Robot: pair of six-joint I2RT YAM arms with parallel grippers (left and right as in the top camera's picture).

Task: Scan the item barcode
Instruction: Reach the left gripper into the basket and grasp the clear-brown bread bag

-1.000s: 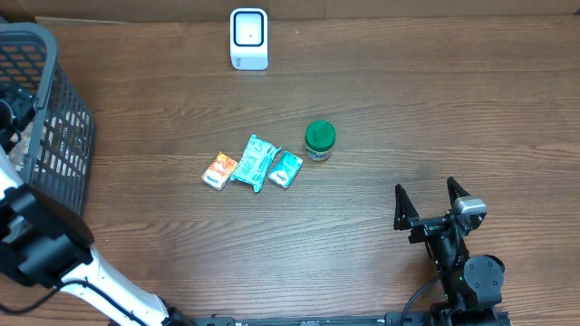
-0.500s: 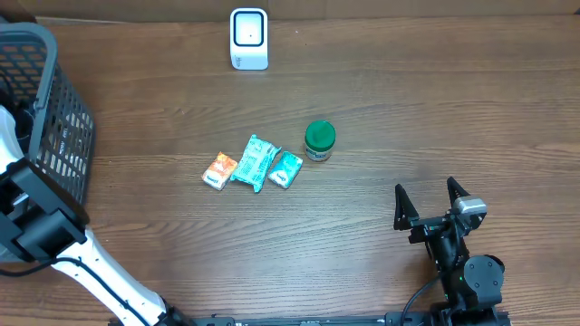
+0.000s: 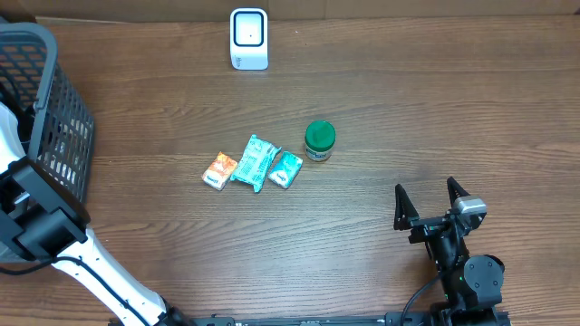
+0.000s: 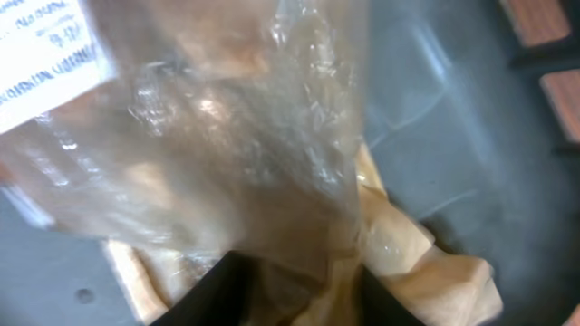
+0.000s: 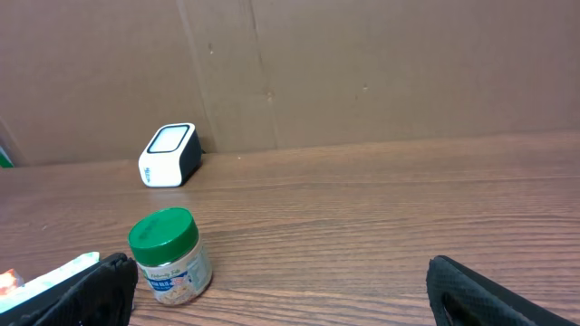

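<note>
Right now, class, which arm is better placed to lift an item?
Left. The left gripper is inside the basket against a clear packet; the right gripper sits open across the table.

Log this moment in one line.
left fingers: pinching clear bag in basket | right fingers: open, empty | scanner: far edge | scan: not yet done

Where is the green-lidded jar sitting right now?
In the overhead view the green-lidded jar stands upright near the middle of the table, just right of the teal packet and nearer the robot than the white scanner.
</note>
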